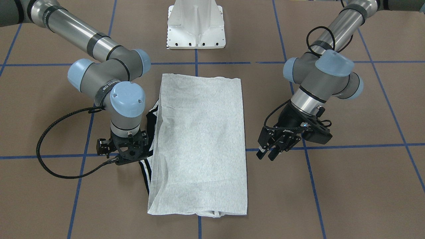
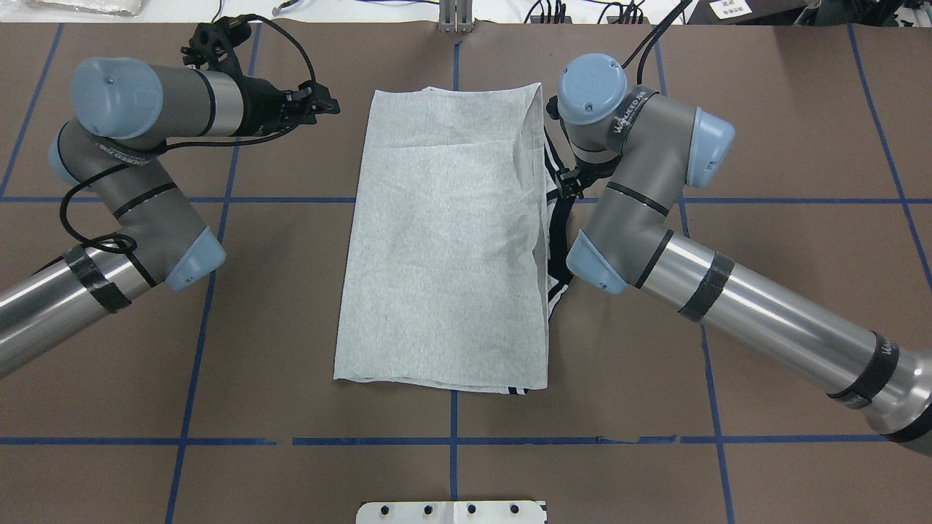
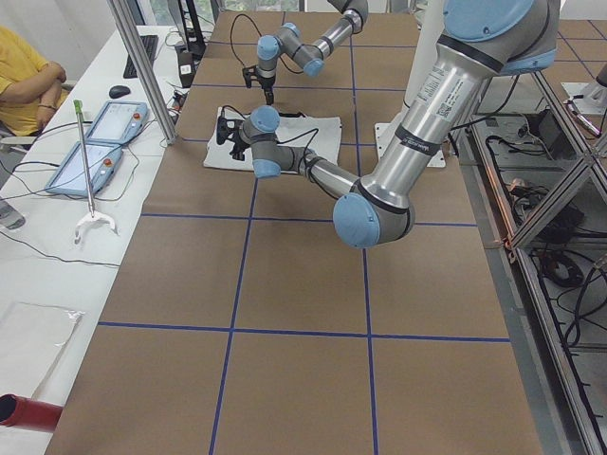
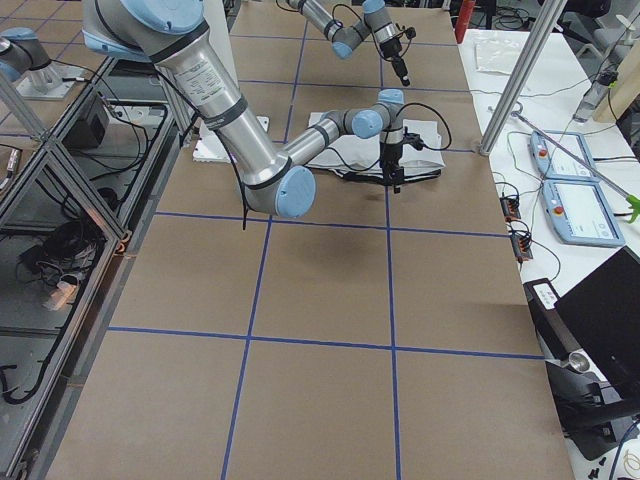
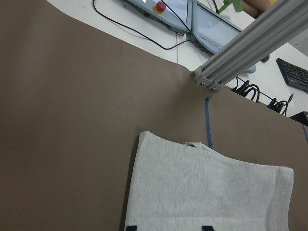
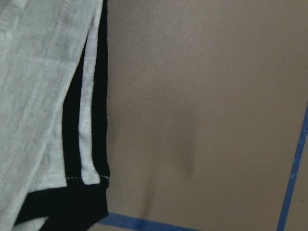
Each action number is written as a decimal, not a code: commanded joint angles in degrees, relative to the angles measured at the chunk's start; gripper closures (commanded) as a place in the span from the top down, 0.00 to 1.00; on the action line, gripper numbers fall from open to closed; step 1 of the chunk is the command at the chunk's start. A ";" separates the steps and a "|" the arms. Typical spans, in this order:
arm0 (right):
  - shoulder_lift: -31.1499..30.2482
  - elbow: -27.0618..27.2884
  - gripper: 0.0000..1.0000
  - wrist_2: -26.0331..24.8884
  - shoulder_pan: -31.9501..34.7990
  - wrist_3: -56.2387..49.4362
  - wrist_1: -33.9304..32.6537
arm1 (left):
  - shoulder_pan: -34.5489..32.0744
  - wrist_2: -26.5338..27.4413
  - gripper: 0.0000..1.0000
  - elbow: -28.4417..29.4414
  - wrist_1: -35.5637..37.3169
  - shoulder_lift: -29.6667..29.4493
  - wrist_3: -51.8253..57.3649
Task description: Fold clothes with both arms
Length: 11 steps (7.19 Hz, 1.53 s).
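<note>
The light grey T-shirt point(image 1: 199, 139) lies flat on the brown table, folded into a tall rectangle with its print hidden; it also shows in the overhead view point(image 2: 451, 240). A black-and-cream striped sleeve point(image 1: 145, 172) sticks out from under one long edge. My right gripper point(image 1: 127, 153) points straight down over that sleeve, low to the table. Its fingers are hidden, and the right wrist view shows only the shirt's grey cloth, the stripes point(image 6: 91, 120), blue tape and bare table. My left gripper point(image 1: 267, 155) is open and empty, above the table beside the shirt's other long edge.
The white pedestal base point(image 1: 196, 30) stands behind the shirt. Blue tape lines cross the brown table point(image 2: 764, 306). An aluminium post point(image 5: 250, 43) and teach pendants point(image 3: 104, 142) are past the far table edge. A person in yellow point(image 3: 24, 76) sits there.
</note>
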 commanded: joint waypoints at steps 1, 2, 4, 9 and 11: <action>-0.94 4.26 1.00 1.11 -1.04 10.63 -0.02 | -0.08 -0.56 0.54 -1.05 0.10 0.07 -0.07; -2.51 8.02 1.00 1.21 -3.49 18.96 0.16 | -0.08 -0.56 0.54 -1.14 0.10 0.07 -0.07; -6.89 17.67 1.00 -0.88 -10.42 40.40 0.25 | -0.08 -0.56 0.54 -1.23 0.02 0.07 -0.07; -8.85 23.09 0.99 -6.95 -21.96 86.41 0.33 | 0.01 -0.47 0.54 -2.02 0.02 1.30 -0.07; -9.99 24.93 0.99 -9.07 -25.73 93.10 0.33 | 0.01 -0.38 0.55 -2.11 -0.07 1.30 -0.07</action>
